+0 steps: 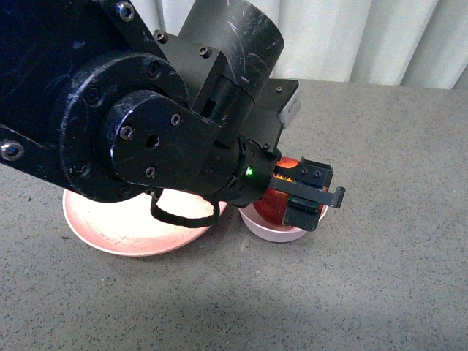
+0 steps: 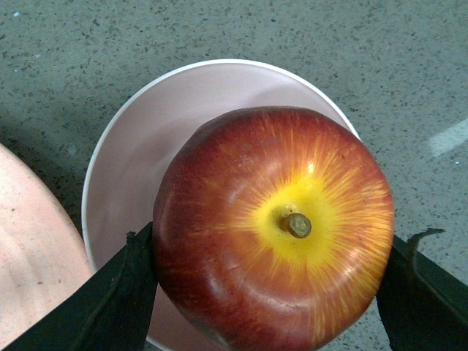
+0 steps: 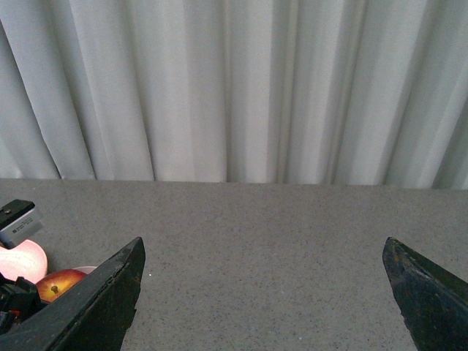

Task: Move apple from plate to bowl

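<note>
Over the bowl [image 2: 139, 139], the apple's [image 2: 274, 248] stem [image 2: 296, 224] shows from left wrist, not front.

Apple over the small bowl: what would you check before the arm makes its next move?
1. The left end effector clamps the apple: ok.
2. The apple is off the plate and over the bowl: ok.
3. The apple is centred in the bowl: cannot tell.
4. The apple rests on the bowl's floor: cannot tell.
5. The right end effector is open, empty and away from the bowl: ok.
</note>
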### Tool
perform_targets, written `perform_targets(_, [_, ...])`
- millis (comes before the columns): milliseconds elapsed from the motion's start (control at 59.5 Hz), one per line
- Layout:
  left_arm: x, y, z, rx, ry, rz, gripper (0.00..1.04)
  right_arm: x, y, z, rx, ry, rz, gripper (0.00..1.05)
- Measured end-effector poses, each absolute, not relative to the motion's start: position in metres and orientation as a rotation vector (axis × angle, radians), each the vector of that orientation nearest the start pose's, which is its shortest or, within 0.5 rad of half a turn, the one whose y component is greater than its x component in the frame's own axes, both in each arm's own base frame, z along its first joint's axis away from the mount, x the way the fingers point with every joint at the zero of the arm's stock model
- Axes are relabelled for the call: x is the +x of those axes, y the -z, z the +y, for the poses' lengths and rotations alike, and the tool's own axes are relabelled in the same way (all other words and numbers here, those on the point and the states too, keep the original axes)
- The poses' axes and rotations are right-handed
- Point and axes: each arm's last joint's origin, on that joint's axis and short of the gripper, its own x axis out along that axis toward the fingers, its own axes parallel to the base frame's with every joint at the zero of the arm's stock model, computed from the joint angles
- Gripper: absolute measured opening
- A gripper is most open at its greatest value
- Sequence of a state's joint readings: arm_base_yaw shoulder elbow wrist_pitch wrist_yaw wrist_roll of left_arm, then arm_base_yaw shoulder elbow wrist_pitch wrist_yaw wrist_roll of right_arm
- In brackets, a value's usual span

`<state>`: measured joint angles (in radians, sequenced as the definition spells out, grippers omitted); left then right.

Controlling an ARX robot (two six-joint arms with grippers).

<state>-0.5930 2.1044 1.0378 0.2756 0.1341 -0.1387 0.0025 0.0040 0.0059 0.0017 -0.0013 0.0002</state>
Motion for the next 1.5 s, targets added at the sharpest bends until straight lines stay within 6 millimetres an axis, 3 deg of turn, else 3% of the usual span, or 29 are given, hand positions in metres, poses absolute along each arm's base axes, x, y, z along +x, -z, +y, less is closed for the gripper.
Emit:
perform_targets(269, [0.324,-0.071,-0.223,0.065,0.629,0.843,0.74,0.098,-0.165,0.000,0.000,-0.004,-0.004,0.95])
perform_targets(403, [0.325,-0.072,-0.222,0.061,0.627,0.839,0.93,0.098,-0.165,0.000,0.000,-0.004,-0.004,0.95])
perform_targets(437, [0.324,-0.075,-0.221,0.053,0.628,0.822,1.00,0.098,-0.165,0.000,0.000,-0.004,-0.004,0.95])
perform_targets(672, [0.320,-0.108,-0.208,-0.005,0.576,0.688,0.98,0.098,-0.165,0.000,0.000,-0.003,-0.004,0.95])
perform_targets(773, [0.317,-0.125,-0.193,-0.057,0.496,0.609,0.98,0.098,-0.165,0.000,0.000,-0.004,-0.004,0.95])
perform_targets(891, [0.303,-0.141,-0.152,-0.184,0.335,0.521,0.98,0.098,-0.165,0.000,0.000,-0.004,-0.004,0.95])
perform_targets(1042, [0.282,-0.146,-0.117,-0.240,0.203,0.481,0.98,0.098,-0.165,0.000,0.000,-0.004,-0.004,0.95])
perform_targets(1176, [0.262,-0.150,-0.099,-0.240,0.130,0.464,0.98,0.098,-0.165,0.000,0.000,-0.003,-0.004,0.95])
perform_targets(1345, [0.237,-0.157,-0.071,-0.077,0.013,0.048,0.65,0.098,-0.165,0.000,0.000,-0.003,-0.003,0.95])
perform_targets(1496, [0.215,-0.164,-0.050,-0.033,0.010,0.002,0.40,0.098,-0.165,0.000,0.000,-0.003,-0.004,0.95])
